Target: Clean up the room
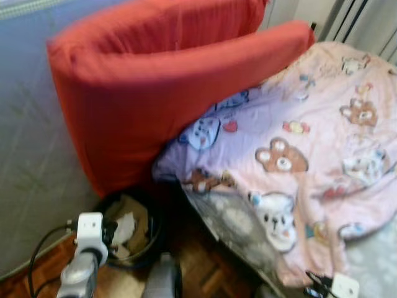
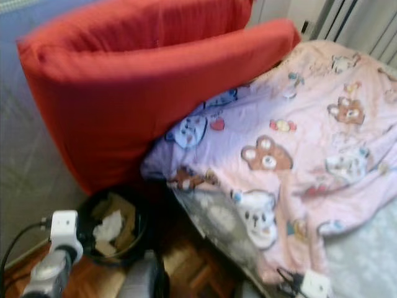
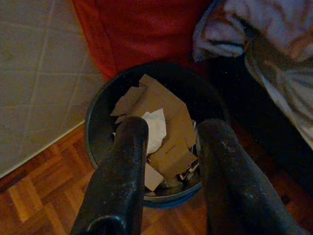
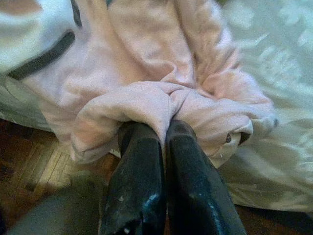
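A pink blanket (image 1: 298,143) printed with bears lies over the bed, its edge hanging toward the floor. My right gripper (image 4: 164,128) is shut on a bunched fold of that blanket (image 4: 146,103) at the bed's near edge. On the wooden floor beside the bed stands a round black bin (image 3: 98,117) holding cardboard pieces (image 3: 166,105) and crumpled white paper (image 3: 155,128). My left gripper (image 3: 172,128) hovers just above the bin, open, with nothing between its fingers. The left arm's wrist (image 1: 87,242) shows next to the bin (image 1: 152,236).
A large red cushion (image 1: 161,87) leans over the head of the bed, above the bin. A grey patterned sheet (image 1: 372,261) lies under the blanket. A grey quilted wall (image 1: 31,124) rises at the left. Parquet floor (image 3: 44,191) surrounds the bin.
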### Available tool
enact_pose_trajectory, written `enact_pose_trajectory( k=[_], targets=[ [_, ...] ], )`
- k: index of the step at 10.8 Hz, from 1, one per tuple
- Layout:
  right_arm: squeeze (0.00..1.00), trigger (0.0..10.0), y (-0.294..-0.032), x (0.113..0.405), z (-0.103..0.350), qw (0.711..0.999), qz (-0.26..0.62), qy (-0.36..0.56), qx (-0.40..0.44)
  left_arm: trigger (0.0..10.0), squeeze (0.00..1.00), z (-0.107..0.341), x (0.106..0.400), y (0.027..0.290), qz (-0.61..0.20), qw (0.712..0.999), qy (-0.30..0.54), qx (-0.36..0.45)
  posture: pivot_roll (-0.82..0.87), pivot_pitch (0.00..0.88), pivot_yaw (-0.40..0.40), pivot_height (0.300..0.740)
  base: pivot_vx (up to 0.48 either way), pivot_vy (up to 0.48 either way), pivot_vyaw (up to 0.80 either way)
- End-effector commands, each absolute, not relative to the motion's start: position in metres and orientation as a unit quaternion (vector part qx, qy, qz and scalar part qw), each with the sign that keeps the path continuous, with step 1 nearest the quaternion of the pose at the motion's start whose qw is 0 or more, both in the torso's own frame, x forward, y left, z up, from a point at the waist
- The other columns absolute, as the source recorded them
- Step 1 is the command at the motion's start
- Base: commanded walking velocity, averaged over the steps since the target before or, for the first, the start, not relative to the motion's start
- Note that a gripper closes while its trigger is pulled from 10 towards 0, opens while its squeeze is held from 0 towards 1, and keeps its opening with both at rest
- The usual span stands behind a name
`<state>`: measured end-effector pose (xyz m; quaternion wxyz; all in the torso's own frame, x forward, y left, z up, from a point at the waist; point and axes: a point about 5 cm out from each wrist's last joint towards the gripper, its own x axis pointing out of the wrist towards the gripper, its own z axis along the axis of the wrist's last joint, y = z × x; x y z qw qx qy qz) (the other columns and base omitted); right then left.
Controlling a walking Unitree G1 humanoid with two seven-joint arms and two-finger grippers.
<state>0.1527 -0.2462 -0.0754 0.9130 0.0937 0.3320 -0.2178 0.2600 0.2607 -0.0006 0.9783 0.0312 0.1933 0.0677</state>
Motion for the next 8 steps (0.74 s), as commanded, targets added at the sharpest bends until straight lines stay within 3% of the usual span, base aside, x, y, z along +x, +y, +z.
enact_pose_trajectory(
  k=[1, 6, 8],
  targets=[
    [0.00, 10.0, -0.246, 0.148, -0.078, 0.909, -0.222, 0.338, 0.096, 10.0, 0.00, -0.009, 0.252, 0.262, 0.077, 0.973, 0.217, 0.023, 0.18, 0.144, -0.011, 0.740, 0.000, 0.000, 0.00],
    [0.00, 10.0, -0.249, 0.145, -0.078, 0.903, -0.240, 0.345, 0.088, 10.0, 0.00, -0.017, 0.243, 0.265, 0.086, 0.967, 0.240, 0.023, 0.18, 0.139, -0.006, 0.740, 0.000, 0.000, 0.00],
    [0.00, 10.0, -0.270, 0.130, -0.080, 0.867, -0.316, 0.382, 0.049, 10.0, 0.00, -0.017, 0.243, 0.263, 0.085, 0.966, 0.242, 0.022, 0.17, 0.136, -0.007, 0.740, 0.000, 0.000, 0.00]
  ],
)
